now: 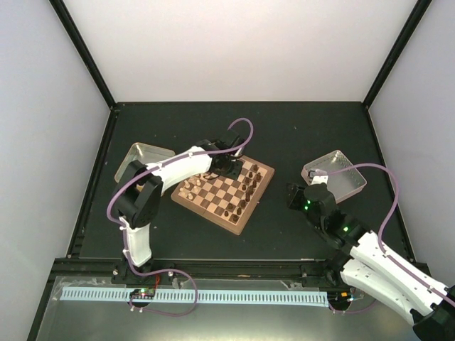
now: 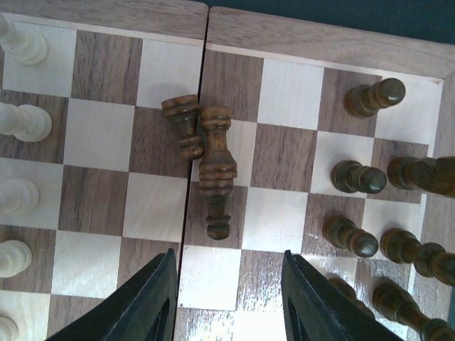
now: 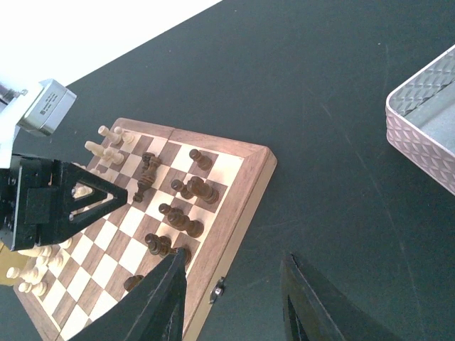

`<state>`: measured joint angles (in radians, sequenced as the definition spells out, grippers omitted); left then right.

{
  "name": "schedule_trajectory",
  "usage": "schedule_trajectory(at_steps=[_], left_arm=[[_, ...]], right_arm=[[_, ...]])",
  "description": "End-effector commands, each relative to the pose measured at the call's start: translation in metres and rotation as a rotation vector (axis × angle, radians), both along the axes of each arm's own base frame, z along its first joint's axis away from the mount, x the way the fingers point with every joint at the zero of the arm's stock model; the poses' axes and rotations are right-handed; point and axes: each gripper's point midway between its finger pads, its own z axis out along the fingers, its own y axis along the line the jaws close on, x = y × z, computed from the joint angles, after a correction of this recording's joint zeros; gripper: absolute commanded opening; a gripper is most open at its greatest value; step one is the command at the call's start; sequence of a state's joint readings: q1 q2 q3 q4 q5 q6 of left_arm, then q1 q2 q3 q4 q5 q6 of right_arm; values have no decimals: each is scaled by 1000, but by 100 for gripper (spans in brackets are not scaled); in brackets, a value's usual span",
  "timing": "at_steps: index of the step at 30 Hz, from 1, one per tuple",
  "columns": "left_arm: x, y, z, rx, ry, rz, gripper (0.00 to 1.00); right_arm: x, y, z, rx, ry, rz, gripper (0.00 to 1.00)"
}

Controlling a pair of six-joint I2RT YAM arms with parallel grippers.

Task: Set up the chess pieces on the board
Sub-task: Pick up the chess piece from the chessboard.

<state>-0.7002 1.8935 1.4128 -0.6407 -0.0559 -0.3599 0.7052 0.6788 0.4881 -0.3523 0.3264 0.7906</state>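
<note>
The small wooden board [image 1: 225,193] lies tilted at the table's middle. Pale pieces [image 1: 192,187] stand along its left side, dark pieces [image 1: 250,182] along its right. My left gripper [image 1: 226,168] hovers open over the board's far part. In the left wrist view my left gripper [image 2: 229,295] is empty. Just ahead of it two dark pieces lie toppled side by side, a long one [image 2: 215,170] and a short one [image 2: 183,125]. Upright dark pieces [image 2: 359,177] stand to the right, pale ones [image 2: 18,195] to the left. My right gripper [image 1: 296,197] is open and empty beside the board's right edge [image 3: 234,213].
A shallow metal tray [image 1: 144,159] sits left of the board behind the left arm. Another metal tray [image 1: 335,173] sits at the right, also in the right wrist view [image 3: 426,121]. Dark table surface [image 1: 306,135] surrounds the board. White walls enclose the back and sides.
</note>
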Motion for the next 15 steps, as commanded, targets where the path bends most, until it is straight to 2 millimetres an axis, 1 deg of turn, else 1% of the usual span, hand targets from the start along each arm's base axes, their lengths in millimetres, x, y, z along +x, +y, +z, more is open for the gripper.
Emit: schedule_trajectory(at_steps=[1,4,8,15], left_arm=[[12,0,3,6,-7,9,43],[15,2,0,5,3,14,43],[15,-5,-3,-26,26,-17,43],[20,-8,-9,-53,58,-31,46]], right_arm=[[-1,-1,2,13,-13,3,38],[-1,-1,2,11,-14,5,39],[0,0,1,11,-13,9,39],[1,3,1,10,-9,15,40]])
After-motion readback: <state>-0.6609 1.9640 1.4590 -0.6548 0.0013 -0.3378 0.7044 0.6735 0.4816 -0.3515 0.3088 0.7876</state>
